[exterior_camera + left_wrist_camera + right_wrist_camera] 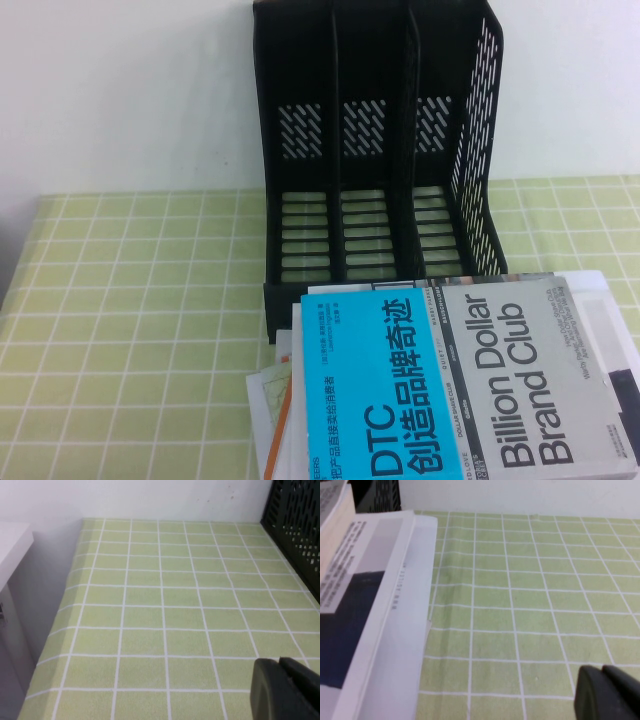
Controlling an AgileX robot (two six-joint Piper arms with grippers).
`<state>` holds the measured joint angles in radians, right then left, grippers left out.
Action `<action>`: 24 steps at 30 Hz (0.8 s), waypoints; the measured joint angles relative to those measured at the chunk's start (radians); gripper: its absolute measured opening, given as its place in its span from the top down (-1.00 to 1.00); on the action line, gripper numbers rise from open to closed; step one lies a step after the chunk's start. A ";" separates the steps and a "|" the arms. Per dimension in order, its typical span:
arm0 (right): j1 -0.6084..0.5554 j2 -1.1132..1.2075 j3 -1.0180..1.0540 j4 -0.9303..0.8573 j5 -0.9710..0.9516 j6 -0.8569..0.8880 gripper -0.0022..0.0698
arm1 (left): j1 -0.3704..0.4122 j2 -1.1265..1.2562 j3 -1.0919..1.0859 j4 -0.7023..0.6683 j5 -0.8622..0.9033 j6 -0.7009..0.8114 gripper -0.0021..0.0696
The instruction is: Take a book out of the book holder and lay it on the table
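The black book holder [380,150] stands upright at the back of the table [130,330], and all three compartments show empty. The blue and grey book [460,380], printed "DTC" and "Billion Dollar Brand Club", lies flat, cover up, on a pile just in front of the holder. Neither arm shows in the high view. My left gripper [279,660] is shut and empty, low over bare cloth left of the holder [295,525]. My right gripper [602,668] is shut and empty over bare cloth, apart from the book's page edge [335,525].
Under the book lie white books or papers [610,320] and an orange-edged item [282,420]; the white sheets also show in the right wrist view [395,605]. A white wall rises behind the table. The table's left edge [65,605] drops beside a white ledge.
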<state>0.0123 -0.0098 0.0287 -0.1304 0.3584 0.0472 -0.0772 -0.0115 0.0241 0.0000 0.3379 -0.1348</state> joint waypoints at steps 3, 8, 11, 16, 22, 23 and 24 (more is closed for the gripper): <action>0.000 0.000 0.000 0.000 0.000 0.000 0.95 | 0.002 0.000 0.000 0.000 0.000 0.000 0.95; 0.000 0.000 0.000 0.000 0.000 0.000 0.95 | 0.021 0.000 0.000 0.000 0.000 0.000 0.95; 0.000 0.000 0.000 0.000 0.000 0.000 0.95 | 0.021 0.000 0.000 0.000 0.000 0.000 0.95; 0.000 0.000 0.000 0.000 0.000 0.000 0.95 | 0.039 0.000 0.000 0.000 0.000 0.000 0.95; 0.000 0.000 0.000 0.000 0.000 0.000 0.95 | 0.064 0.000 0.000 0.000 0.000 -0.007 0.95; 0.000 0.000 0.000 0.000 0.000 0.000 0.95 | 0.064 0.000 0.000 0.000 0.000 -0.009 0.95; 0.000 0.000 0.000 0.000 0.000 0.000 0.95 | 0.064 0.000 0.000 0.000 0.000 -0.011 0.95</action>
<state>0.0123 -0.0098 0.0287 -0.1304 0.3584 0.0472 -0.0136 -0.0115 0.0241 0.0000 0.3379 -0.1462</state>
